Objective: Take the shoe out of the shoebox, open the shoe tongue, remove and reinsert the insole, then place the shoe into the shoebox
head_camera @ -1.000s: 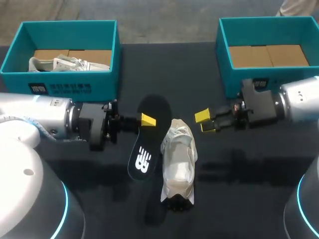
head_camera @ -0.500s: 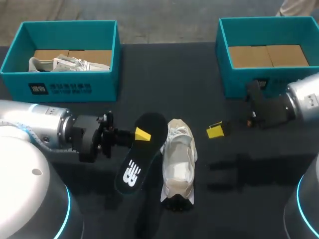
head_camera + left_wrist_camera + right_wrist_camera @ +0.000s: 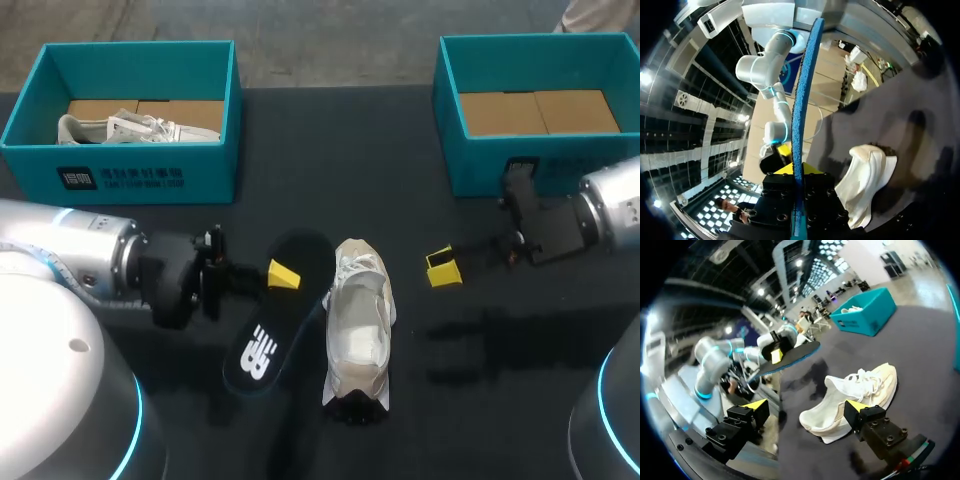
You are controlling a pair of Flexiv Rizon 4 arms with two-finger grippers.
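**Hidden / unclear.**
- In the left shoebox (image 3: 120, 178), a pale second shoe (image 3: 110, 127) is partly screened by the front wall.
- Only one yellow tip of the left gripper (image 3: 283, 275) is seen from the head view. The other finger is covered by the insole (image 3: 265, 340).
- The spread of the right gripper (image 3: 440, 268) is not readable from the head view, as its tips overlap there.
- The right arm (image 3: 610, 205) is cut off at the frame edge.

**Arm pose.**
- The left arm (image 3: 70, 260) is extended well above the table from the left. Its gripper is clamped on the insole near the upper end. In the left wrist view the insole is seen edge-on, pinched between both fingers.
- The right arm is held in front of the right shoebox (image 3: 480, 170). Its gripper is well apart from the shoe. In the right wrist view the fingers are seen spread wide, with nothing between them.

**Task items.**
- Insole: it has a black top face with a white logo toward the low end, and a blue edge. It is held tilted, just left of the shoe.
- Shoe: it is off-white and lies on the table between the two grippers, outside both boxes. The laces are toward the boxes and the opening faces up.
- Right shoebox: only a cardboard floor is seen inside.
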